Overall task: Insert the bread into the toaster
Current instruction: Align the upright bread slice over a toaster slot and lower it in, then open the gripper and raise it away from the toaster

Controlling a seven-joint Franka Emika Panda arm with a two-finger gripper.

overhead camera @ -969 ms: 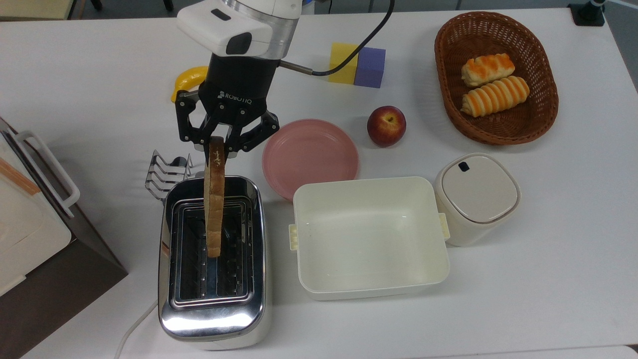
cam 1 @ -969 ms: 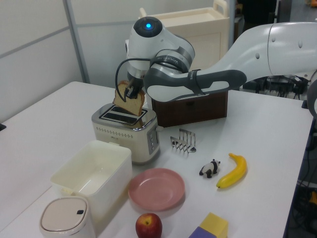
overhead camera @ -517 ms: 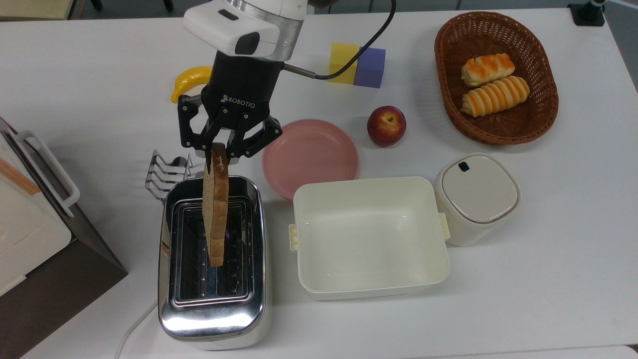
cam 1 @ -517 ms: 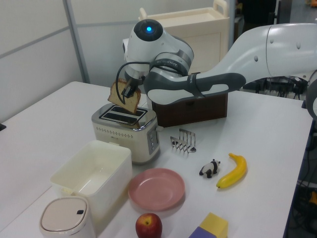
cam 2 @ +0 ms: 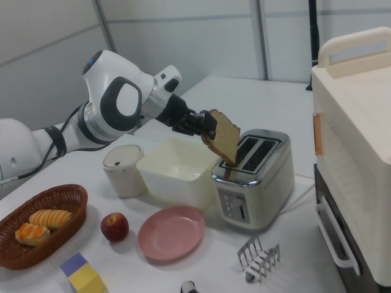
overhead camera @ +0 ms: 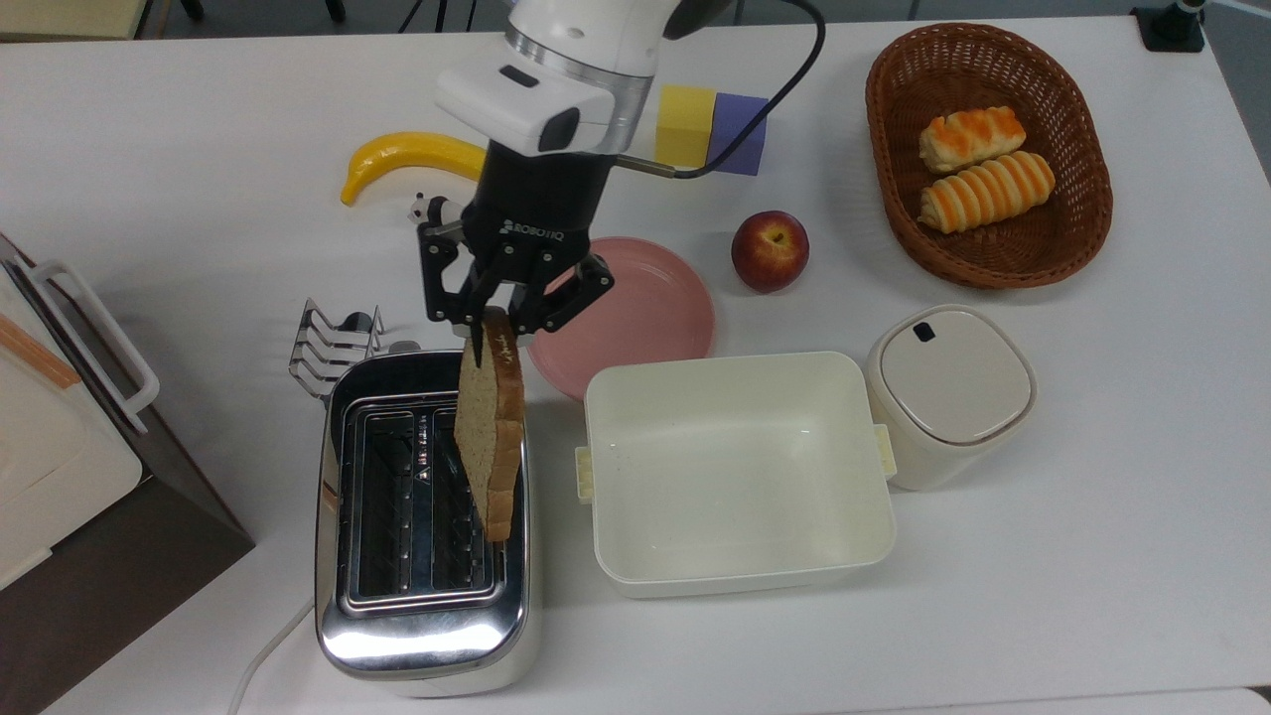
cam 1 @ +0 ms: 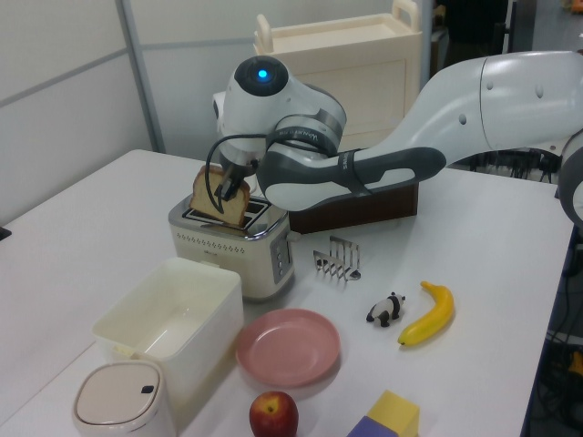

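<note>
A brown slice of bread [overhead camera: 490, 437] hangs tilted from my gripper [overhead camera: 494, 326], which is shut on the slice's upper end. The slice is above the chrome toaster [overhead camera: 417, 636], over the right slot and right rim in the top view, its lower end just above the metal. Both slots look empty. In the left view the bread [cam 1: 217, 197] sits over the near side of the toaster [cam 1: 239, 244], with the gripper [cam 1: 228, 188] above it. In the right view the bread [cam 2: 222, 138] slants down from the gripper [cam 2: 206, 126] toward the toaster [cam 2: 253, 180].
A cream tub [overhead camera: 740, 566] stands close to the toaster's right in the top view, with a pink plate [overhead camera: 650, 298] behind it. A toast rack [overhead camera: 333, 343], banana [overhead camera: 407, 157], apple [overhead camera: 770, 249], white canister [overhead camera: 948, 392], foam blocks [overhead camera: 713, 125] and a roll basket [overhead camera: 894, 199] are around.
My gripper has carried the bread toward the top view's right, from above the toaster's middle to its right side. The slice now leans more.
</note>
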